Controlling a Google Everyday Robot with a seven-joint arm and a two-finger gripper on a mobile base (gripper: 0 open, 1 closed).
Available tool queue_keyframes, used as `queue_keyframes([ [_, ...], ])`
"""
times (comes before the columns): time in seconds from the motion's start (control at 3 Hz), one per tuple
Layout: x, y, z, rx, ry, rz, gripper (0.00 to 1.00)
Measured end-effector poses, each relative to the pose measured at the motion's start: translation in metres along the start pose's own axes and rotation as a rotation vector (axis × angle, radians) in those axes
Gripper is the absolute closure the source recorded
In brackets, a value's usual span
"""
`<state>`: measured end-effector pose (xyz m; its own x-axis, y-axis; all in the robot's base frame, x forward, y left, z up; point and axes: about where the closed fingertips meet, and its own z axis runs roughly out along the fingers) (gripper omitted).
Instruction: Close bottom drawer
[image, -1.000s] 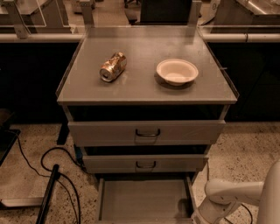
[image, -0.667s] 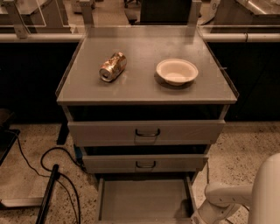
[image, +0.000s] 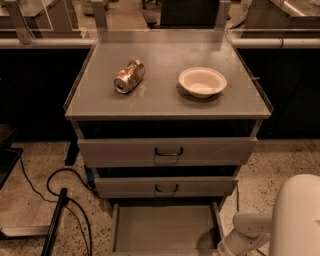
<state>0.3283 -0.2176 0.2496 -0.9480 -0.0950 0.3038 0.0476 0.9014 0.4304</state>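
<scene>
The bottom drawer (image: 165, 229) of the grey cabinet is pulled out toward me. Its shallow empty tray shows, while its front panel and handle are cut off by the lower edge of the view. The middle drawer front (image: 165, 187) and the top drawer front (image: 167, 151) stand slightly out, each with a small dark handle. My white arm (image: 250, 227) reaches in at the lower right, beside the drawer's right front corner. My gripper is below the edge of the view, out of sight.
On the cabinet top (image: 165, 102) lie a crushed can (image: 129, 76) and a white bowl (image: 202, 81). Black cables (image: 65, 200) and a dark pole (image: 54, 225) are on the speckled floor to the left. Dark counters stand behind.
The large white arm link at the lower right has come further into view and fills more of that corner. The bottom drawer has not moved.
</scene>
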Motion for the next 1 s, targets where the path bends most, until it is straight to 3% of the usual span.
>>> queue_keyframes([
  [0.33, 0.0, 0.0, 0.0, 0.0, 0.0, 0.0, 1.0],
  [1.0, -0.04, -0.011, 0.04, -0.017, -0.053, 0.085, 1.0],
])
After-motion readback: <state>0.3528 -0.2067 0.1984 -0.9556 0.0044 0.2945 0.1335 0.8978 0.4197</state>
